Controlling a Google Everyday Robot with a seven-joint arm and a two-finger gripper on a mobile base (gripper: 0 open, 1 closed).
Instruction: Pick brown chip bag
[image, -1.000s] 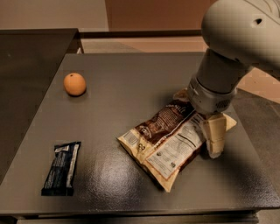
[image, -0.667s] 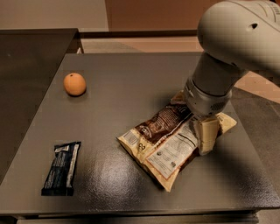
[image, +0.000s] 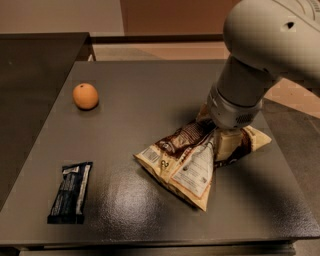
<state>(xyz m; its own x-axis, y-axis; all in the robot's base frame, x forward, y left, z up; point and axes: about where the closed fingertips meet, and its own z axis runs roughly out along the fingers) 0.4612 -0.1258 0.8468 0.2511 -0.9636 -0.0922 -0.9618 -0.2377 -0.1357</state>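
The brown chip bag lies buckled on the dark table, right of centre, its white nutrition panel and barcode facing up. It is crinkly, dark brown and cream, and its right end sticks out past the arm. My gripper is down on the middle of the bag, under the big grey wrist, which hides much of it. The bag rests on the table.
An orange sits at the table's far left. A small dark blue and white wrapper lies flat near the front left corner. The table's right edge is close to the bag. A second dark surface adjoins on the left.
My gripper has partly closed on the bag. The bag has buckled up; the orange and the wrapper have stayed put.
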